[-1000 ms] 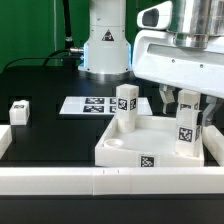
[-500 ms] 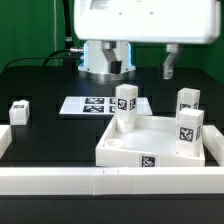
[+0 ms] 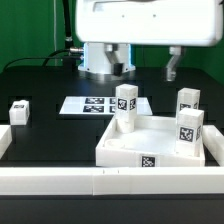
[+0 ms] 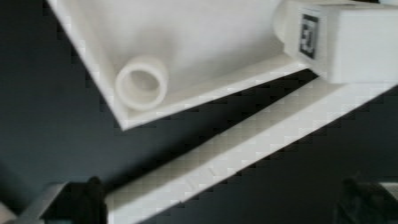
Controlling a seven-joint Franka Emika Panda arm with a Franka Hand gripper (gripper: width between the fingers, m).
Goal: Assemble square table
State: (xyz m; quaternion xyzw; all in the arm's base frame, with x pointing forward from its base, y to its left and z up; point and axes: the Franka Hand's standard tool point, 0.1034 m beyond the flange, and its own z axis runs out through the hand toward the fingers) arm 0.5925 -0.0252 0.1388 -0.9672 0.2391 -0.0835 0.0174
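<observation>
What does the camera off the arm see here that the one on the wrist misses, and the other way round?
Only the exterior view shows the lone leg lying apart on the black table, the marker board, the robot's base, and three legs standing in the tabletop. Only the wrist view gives a close-up of the round socket in the tabletop's corner. Both show the tabletop, a tagged leg and the border rail.

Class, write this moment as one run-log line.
gripper: open, raised, empty | tabletop: three legs standing | fourth leg: loose, exterior view's left
</observation>
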